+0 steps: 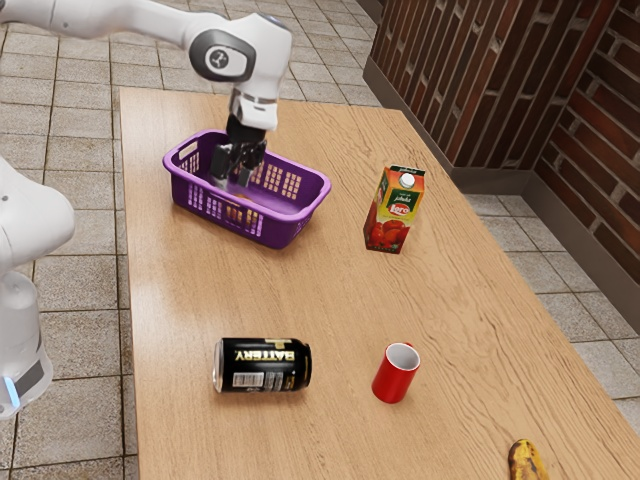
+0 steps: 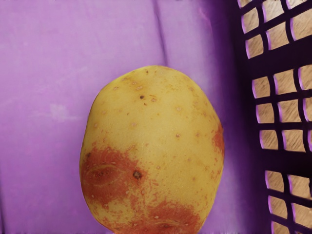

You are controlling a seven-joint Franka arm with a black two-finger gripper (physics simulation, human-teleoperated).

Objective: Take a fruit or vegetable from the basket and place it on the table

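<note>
Brick wall point(image 1: 460, 95) beyond wooden surface point(image 1: 330, 310). Potato point(image 2: 153, 146) sits in basket point(image 1: 282, 230) near the surface's far edge, fingers point(image 1: 237, 178) spread above it, nothing gripped. Reach looks nearly done; grasp, lift, placing left.

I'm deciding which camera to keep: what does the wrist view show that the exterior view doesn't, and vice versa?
Wrist view: the skin of a rounded yellow potato, with reddish patches and dark specks.

Exterior view: the white robot arm with its black gripper at the basket, a red-and-green juice carton, a black metal can lying on its side, an upright red mug and part of a browned yellow banana.

Both: the purple plastic basket with gridded openings and the light wooden table.
</note>
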